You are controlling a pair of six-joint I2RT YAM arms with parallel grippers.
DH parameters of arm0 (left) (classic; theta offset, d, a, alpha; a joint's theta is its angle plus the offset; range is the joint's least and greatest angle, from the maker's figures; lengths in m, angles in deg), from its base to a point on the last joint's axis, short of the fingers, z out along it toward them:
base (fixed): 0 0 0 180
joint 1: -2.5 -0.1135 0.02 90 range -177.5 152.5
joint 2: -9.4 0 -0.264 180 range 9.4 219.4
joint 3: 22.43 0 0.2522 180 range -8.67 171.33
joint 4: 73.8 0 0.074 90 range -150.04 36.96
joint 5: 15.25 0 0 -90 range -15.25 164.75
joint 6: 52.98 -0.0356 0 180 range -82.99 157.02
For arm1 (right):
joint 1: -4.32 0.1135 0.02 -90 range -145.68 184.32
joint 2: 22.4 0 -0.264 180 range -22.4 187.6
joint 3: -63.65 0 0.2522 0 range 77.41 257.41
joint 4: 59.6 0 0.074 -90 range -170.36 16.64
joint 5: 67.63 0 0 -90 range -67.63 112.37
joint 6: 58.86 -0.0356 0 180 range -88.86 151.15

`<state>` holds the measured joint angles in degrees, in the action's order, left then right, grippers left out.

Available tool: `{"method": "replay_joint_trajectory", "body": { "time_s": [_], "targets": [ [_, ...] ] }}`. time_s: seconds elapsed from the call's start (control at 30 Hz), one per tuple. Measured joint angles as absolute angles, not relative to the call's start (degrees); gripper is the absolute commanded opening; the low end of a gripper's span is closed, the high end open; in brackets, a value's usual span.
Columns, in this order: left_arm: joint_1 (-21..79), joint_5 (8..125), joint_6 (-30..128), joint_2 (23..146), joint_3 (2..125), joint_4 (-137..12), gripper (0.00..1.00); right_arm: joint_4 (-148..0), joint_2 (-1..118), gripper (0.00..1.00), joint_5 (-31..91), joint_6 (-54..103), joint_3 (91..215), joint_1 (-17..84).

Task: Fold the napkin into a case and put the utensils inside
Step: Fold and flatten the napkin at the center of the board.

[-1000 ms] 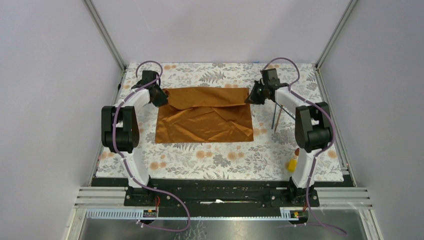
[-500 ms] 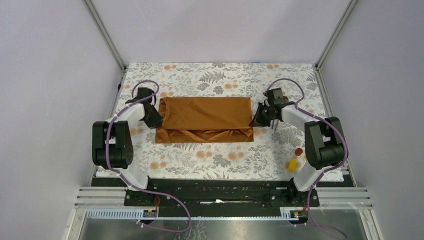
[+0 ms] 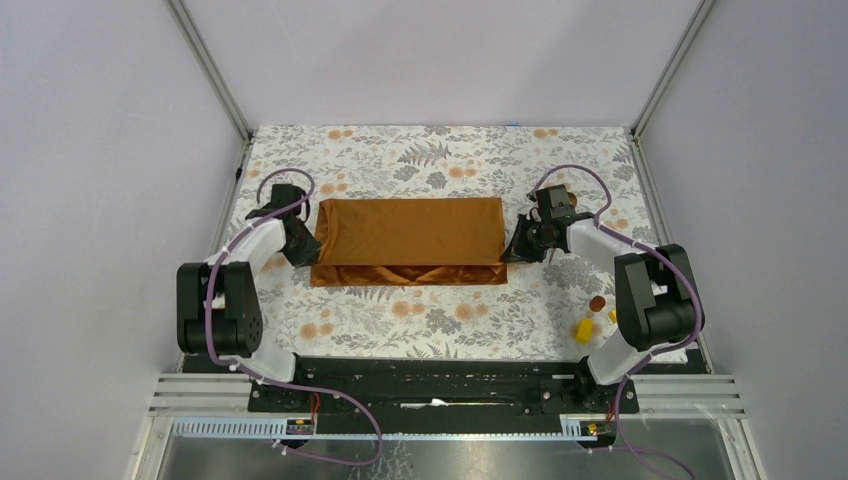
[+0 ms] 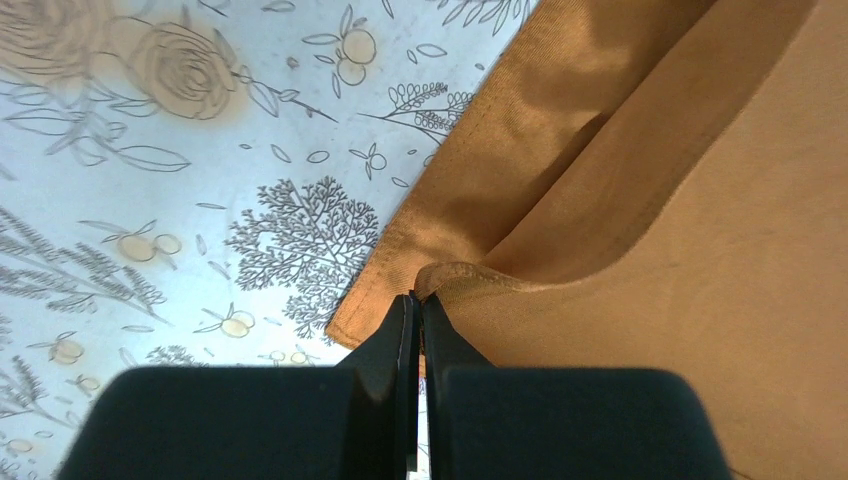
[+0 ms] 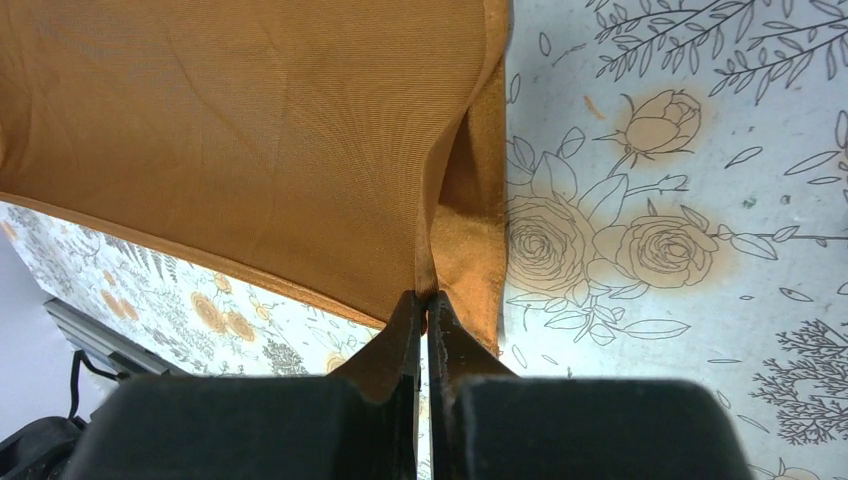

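The orange-brown napkin [image 3: 410, 232] lies folded on the flowered tablecloth, its upper layer drawn toward the near side. A shiny strip of the lower layer [image 3: 405, 273] shows along the near edge. My left gripper [image 3: 304, 254] is shut on the upper layer's left corner [image 4: 455, 275], seen close in the left wrist view [image 4: 416, 297]. My right gripper [image 3: 511, 252] is shut on the right corner [image 5: 430, 270], seen close in the right wrist view [image 5: 424, 293]. The utensils are mostly hidden behind my right arm [image 3: 585, 240].
Two small yellow blocks [image 3: 583, 330] and a tiny brown disc [image 3: 597, 302] lie near the right arm's base. Metal frame posts and grey walls bound the table at the left, right and back. The tablecloth [image 3: 440, 155] stretches beyond the napkin.
Both grippers have carried the napkin's far edge toward the near side, laying it over the lower half. The fold is now flatter and the arms sit closer to their bases.
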<state>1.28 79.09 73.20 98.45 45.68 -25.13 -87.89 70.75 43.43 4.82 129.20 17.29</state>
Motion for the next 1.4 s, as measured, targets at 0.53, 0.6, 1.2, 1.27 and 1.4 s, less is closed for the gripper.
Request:
{"method": "replay_joint_trajectory", "body": {
  "time_s": [0.53,0.6,1.2,1.27,1.4],
  "targets": [
    [0.63,79.87,74.82,94.98,41.04,-26.66,0.00,-87.19,70.53,0.00,44.57,5.19,127.06,17.34],
    [0.58,79.70,74.99,95.94,40.34,-26.76,0.00,-87.08,70.81,0.00,44.57,5.19,126.93,17.34],
    [0.47,80.05,76.13,96.44,38.42,-27.38,0.00,-84.85,73.57,0.00,45.11,5.01,125.07,17.34],
    [0.47,80.11,76.17,95.94,38.42,-27.07,0.00,-84.87,73.57,0.00,45.13,5.01,125.05,17.34],
    [0.47,80.36,76.37,94.54,38.42,-26.41,0.00,-85.09,72.67,0.00,45.29,5.01,124.57,17.34]
  ]
}}
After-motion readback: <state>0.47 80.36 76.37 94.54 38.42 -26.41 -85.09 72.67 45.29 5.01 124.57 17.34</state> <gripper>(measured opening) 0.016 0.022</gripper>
